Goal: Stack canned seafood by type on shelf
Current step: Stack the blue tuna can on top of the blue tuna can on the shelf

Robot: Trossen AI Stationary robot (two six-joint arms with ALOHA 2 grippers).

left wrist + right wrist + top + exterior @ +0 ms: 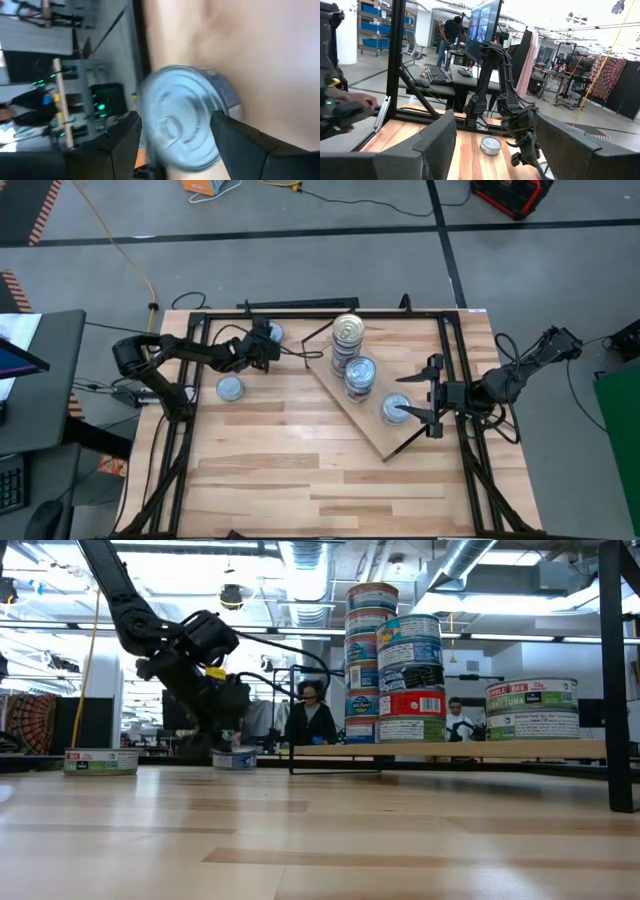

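My left gripper [266, 343] is at the far left of the table, part open near a blue-labelled tin [180, 125] with a silver lid. In the low view that tin [235, 758] sits at table level under the gripper [225, 735]. A second tin [230, 388] rests on its base on the tabletop nearby. The shelf [385, 438], a light-wood board, lies at an angle on the right. It carries a tall stack of tins [347, 332], a shorter stack [360, 376] and a low stack [395, 409]. My right gripper [410, 398] hangs open high above the low stack. My left gripper has not yet closed on the tin's round side wall [222, 100]. The fingers slant down from the table's left. The lid faces up toward the wrist. The tin's base is on the table.
A dark metal frame [455, 360] runs along the table's far, left and right edges. The near half of the plank tabletop [300, 480] is bare wood. People sit at desks in the room beyond the table's far edge [312, 715].
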